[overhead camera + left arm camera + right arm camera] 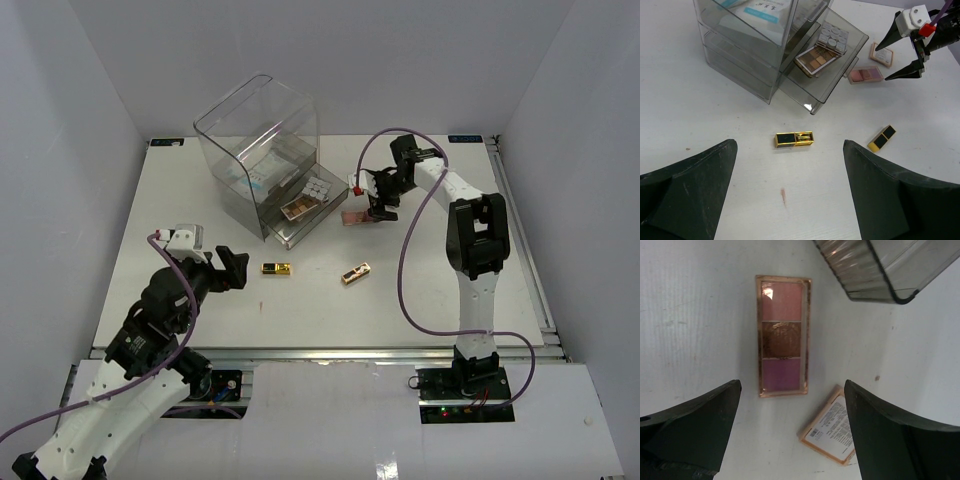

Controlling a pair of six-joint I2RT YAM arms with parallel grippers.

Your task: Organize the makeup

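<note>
A pink three-pan palette [783, 342] lies on the table just beyond my open right gripper [791, 390], and a small square palette [832, 427] lies label side up between the fingers. In the top view the right gripper [377, 205] hovers over the pink palette [356, 217]. Two gold-black cases [794, 138] [882, 138] lie on the table ahead of my open, empty left gripper [789, 152]. A brown palette [816, 58] and a grey square palette [834, 36] rest on the open drawer. White-teal packets [760, 7] lie higher in the box.
The clear acrylic drawer box [262, 125] stands at the back centre with one drawer pulled out toward the right arm. A drawer corner [880, 270] is close beyond the right gripper. A small reddish smear [783, 196] marks the table by the left gripper.
</note>
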